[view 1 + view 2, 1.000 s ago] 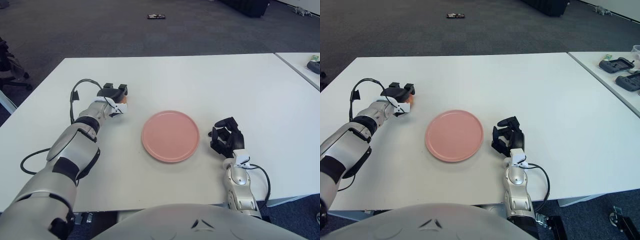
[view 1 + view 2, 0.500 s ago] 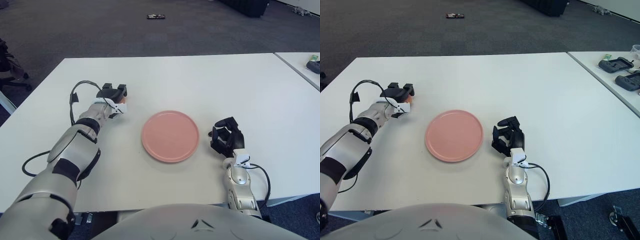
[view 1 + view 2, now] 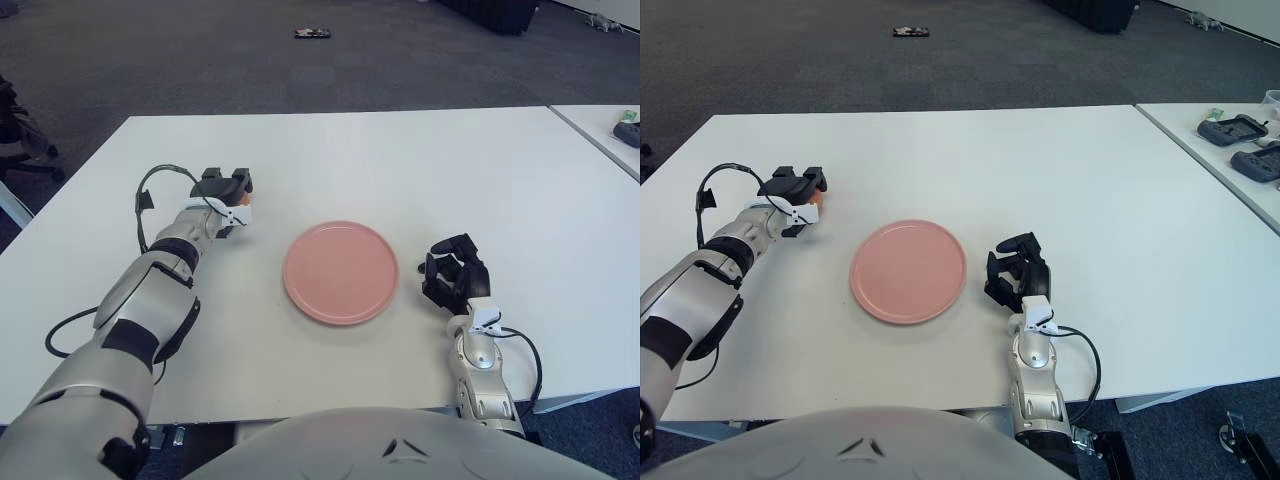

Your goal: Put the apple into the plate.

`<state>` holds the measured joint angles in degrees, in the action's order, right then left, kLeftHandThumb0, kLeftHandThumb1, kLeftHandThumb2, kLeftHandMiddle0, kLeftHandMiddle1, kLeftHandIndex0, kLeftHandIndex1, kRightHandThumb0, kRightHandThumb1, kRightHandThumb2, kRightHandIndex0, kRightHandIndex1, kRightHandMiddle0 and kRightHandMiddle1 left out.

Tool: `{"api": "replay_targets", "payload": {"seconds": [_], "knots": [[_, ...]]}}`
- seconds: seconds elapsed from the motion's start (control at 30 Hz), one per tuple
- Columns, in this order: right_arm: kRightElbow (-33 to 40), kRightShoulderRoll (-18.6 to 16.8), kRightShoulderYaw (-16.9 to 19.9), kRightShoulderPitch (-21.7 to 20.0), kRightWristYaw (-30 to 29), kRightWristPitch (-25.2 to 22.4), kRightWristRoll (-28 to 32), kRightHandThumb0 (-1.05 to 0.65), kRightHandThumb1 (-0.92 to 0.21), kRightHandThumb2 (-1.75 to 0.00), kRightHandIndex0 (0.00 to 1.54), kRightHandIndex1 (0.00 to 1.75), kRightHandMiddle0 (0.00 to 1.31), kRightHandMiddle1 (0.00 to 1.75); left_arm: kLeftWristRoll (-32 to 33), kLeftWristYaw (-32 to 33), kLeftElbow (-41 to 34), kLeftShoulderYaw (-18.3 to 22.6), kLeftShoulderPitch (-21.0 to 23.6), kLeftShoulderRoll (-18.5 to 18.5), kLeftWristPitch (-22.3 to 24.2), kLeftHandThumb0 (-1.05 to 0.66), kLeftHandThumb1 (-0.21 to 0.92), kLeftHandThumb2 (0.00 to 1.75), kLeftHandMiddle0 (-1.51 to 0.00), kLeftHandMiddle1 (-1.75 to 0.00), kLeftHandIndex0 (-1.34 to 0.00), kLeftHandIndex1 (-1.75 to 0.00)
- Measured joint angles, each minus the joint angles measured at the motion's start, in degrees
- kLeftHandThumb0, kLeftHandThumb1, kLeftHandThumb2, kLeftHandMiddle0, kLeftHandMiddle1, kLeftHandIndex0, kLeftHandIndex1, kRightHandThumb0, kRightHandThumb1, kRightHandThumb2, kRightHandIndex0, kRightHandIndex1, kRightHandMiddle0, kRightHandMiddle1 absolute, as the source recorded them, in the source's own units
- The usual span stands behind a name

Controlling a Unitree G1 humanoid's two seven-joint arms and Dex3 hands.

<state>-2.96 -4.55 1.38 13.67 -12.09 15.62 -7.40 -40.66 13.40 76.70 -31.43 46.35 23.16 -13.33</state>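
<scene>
Now, change since a second ago: the left hand [image 3: 226, 191] has drifted slightly to the left and a touch farther from the robot, away from the plate [image 3: 341, 272]; the orange patch showing under its fingers has shrunk.
Change in the rest: the plate and the right hand [image 3: 455, 275] sit where they were in both earlier moments.
Left hand, place: out on the white table [image 3: 400, 170], well to the left of the plate and a little beyond it, arm stretched forward with a black cable [image 3: 150, 195] looping beside the wrist.
Left hand, grip: dark fingers curled down and closed over the apple [image 3: 243, 200], covering most of it; only a small orange edge peeks out on the side facing the plate.
Apple, place: inside the left hand's grasp, low at the table surface; whether it touches the table cannot be told. It is apart from the plate, not in it.
Plate: pink, round, flat on the table near the middle, between the two hands, with nothing on it.
Right hand, place: just right of the plate's rim, close to the near edge of the table, clear of the plate.
Right hand, grip: fingers bent inward in a loose curl, holding nothing.
Far right: dark devices [image 3: 1238, 128] lie on a neighbouring table.
</scene>
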Motion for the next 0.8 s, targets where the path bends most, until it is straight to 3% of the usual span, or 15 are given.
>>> {"api": "replay_targets", "payload": {"seconds": [0.4,0.8], "knots": [[-0.56,0.25,0.06,-0.35,0.05,0.43,0.02,-0.39,-0.62,-0.94,0.63,1.36,0.38,1.75,1.49,0.96,-0.12,1.63,-0.53,0.02,-0.90,0.00,0.01,1.63,-0.89,-1.63,-0.60,-1.75],[-0.59,0.33,-0.02,-0.37,-0.13,0.43,-0.19,-0.39,-0.64,-0.92,0.62,1.35,0.36,1.75,7.94,-3.37,-0.32,7.63,-0.94,0.13,-3.31,0.00,0.00,1.64,-0.89,-1.62,-0.61,-1.75]]}}
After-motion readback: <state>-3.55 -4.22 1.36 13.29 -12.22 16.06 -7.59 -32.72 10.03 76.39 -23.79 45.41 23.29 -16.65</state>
